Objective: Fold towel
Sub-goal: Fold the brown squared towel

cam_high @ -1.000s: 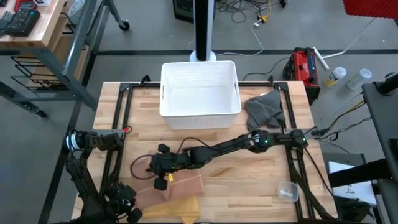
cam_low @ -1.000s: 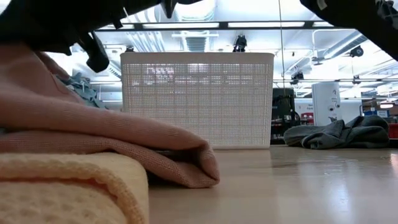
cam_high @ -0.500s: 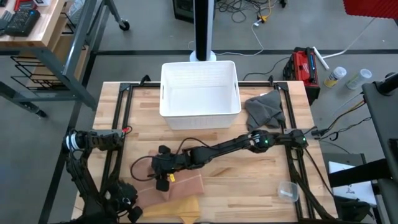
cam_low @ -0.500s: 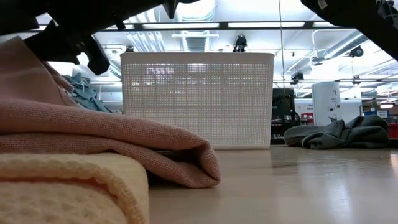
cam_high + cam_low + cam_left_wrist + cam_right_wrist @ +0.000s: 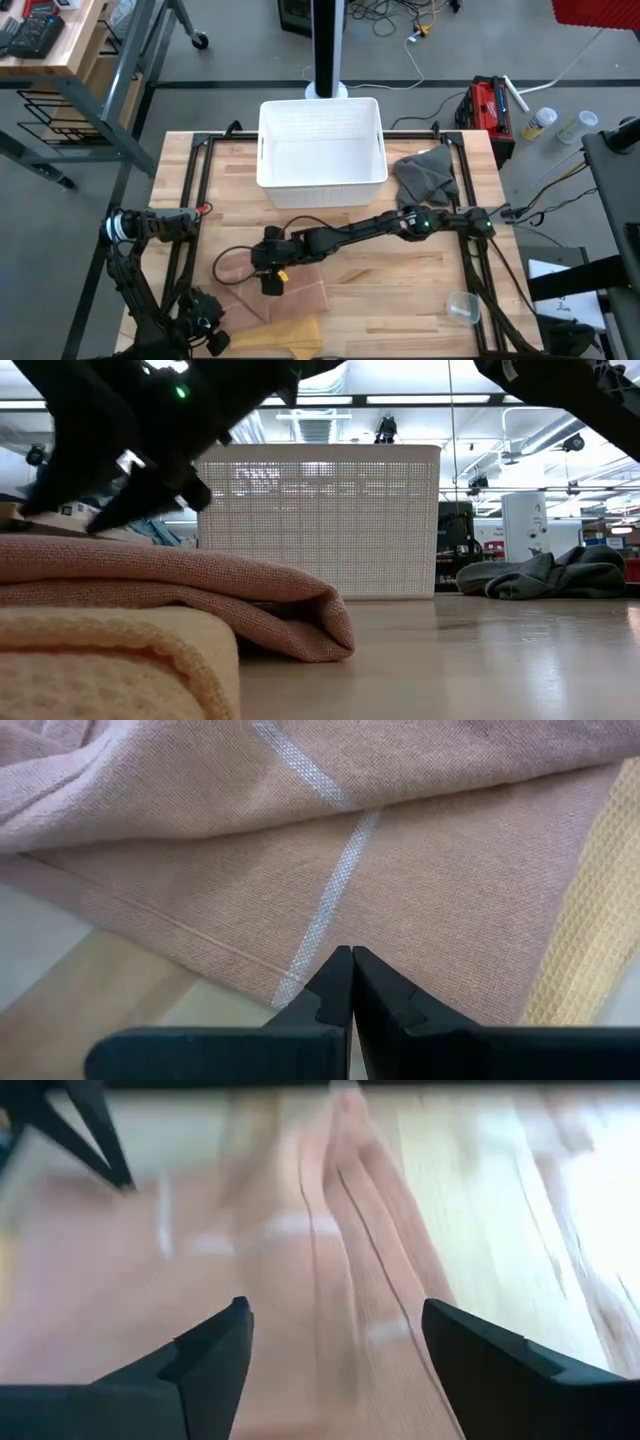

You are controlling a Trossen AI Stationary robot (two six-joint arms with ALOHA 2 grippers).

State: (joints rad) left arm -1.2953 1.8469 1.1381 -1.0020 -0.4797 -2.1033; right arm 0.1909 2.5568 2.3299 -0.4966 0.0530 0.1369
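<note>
Towel [image 5: 285,293], pink with a pale stripe, lies folded flat near the front edge of the tabletop [image 5: 420,300], left of centre, and the right gripper [image 5: 272,279] hangs just above its rear part with its two dark fingers [image 5: 205,1355] spread wide and nothing between them; the right wrist view looks down through that gap onto the pink cloth, blurred. The right arm reaches in a long line from the right edge of the tabletop across to this spot. In the low view the pink towel shows as a rounded fold lying on the wood, with the dark gripper above its left part. At the towel's front-left side the left gripper [image 5: 207,330] sits low at the front-left corner of the tabletop, its fingers [image 5: 335,990] pressed together with nothing held, their tips just beside the towel's hemmed edge where the pale stripe ends; whether they touch the cloth cannot be told. A yellow waffle-weave cloth [image 5: 290,335] lies at the front edge, partly under the pink towel's front side. Farther out, a white basket [image 5: 321,150] stands at the middle of the rear edge, and a grey cloth [image 5: 425,175] lies crumpled just to its right. A small clear cup [image 5: 461,305] rests near the front-right corner, well apart from the towels.
</note>
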